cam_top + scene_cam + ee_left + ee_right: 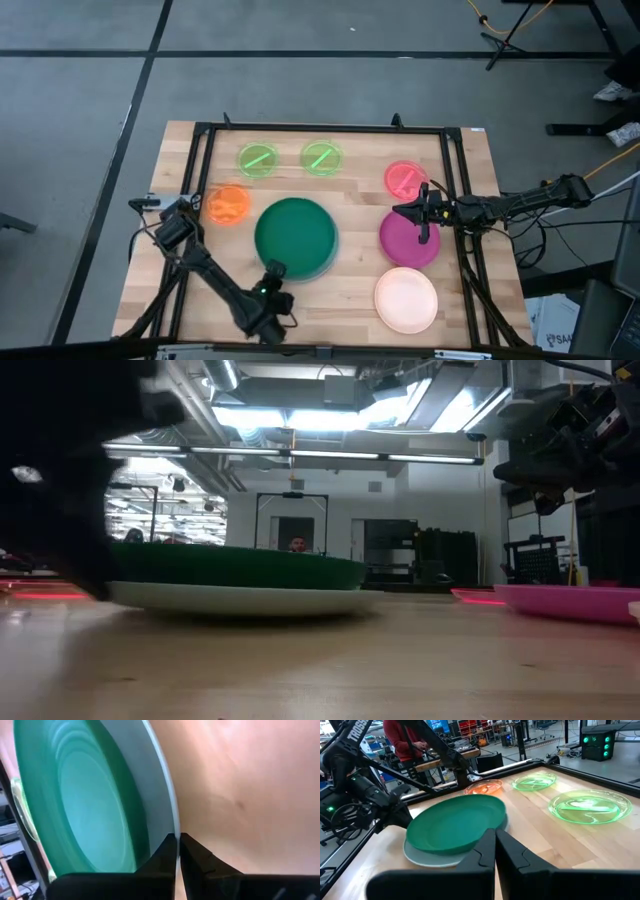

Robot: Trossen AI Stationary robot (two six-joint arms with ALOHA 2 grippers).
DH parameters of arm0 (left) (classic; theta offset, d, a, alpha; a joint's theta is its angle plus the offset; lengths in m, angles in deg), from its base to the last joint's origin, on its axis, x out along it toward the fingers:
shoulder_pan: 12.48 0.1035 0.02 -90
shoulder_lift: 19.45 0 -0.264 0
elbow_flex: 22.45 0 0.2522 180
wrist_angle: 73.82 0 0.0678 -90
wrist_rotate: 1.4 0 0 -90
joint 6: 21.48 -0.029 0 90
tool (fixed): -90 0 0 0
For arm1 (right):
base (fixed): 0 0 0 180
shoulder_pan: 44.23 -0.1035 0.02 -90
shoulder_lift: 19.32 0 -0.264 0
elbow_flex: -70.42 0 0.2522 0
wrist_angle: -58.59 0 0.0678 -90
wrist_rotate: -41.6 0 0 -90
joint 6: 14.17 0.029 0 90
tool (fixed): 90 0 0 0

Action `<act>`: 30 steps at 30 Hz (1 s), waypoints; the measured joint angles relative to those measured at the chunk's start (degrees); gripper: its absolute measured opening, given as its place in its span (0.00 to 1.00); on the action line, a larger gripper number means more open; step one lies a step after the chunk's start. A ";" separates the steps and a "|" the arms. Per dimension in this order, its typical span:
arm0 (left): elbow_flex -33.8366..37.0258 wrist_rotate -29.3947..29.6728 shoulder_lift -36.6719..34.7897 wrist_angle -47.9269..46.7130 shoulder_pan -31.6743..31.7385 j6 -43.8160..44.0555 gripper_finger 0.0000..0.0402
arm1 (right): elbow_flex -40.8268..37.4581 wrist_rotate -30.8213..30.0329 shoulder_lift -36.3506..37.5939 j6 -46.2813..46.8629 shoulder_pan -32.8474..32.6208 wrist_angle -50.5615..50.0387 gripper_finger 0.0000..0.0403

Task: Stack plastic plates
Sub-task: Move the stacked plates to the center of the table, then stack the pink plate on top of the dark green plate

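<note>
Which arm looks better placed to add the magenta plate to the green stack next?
Right, probably. The right gripper hangs directly over the magenta plate, jaws closed. The left gripper sits at the dark green plate's near rim, farther off.

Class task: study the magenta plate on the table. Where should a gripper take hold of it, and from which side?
Probably the magenta plate by its thin raised rim, one finger inside and one outside, from above. It lies flat, too wide to span. The right gripper hovers above its far edge, so that side seems nearest.
</note>
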 joint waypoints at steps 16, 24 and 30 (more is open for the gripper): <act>-0.02 0.73 -0.02 5.70 8.21 -7.27 0.13 | 0.00 1.49 0.00 -0.42 0.00 -0.15 0.00; -3.88 -2.02 -0.11 1.62 6.29 -6.70 0.30 | 0.00 0.20 0.00 2.17 0.02 -0.04 0.00; -6.85 -1.68 -3.09 -9.55 1.37 3.60 0.32 | 0.00 0.31 -0.02 2.44 0.02 -0.05 0.07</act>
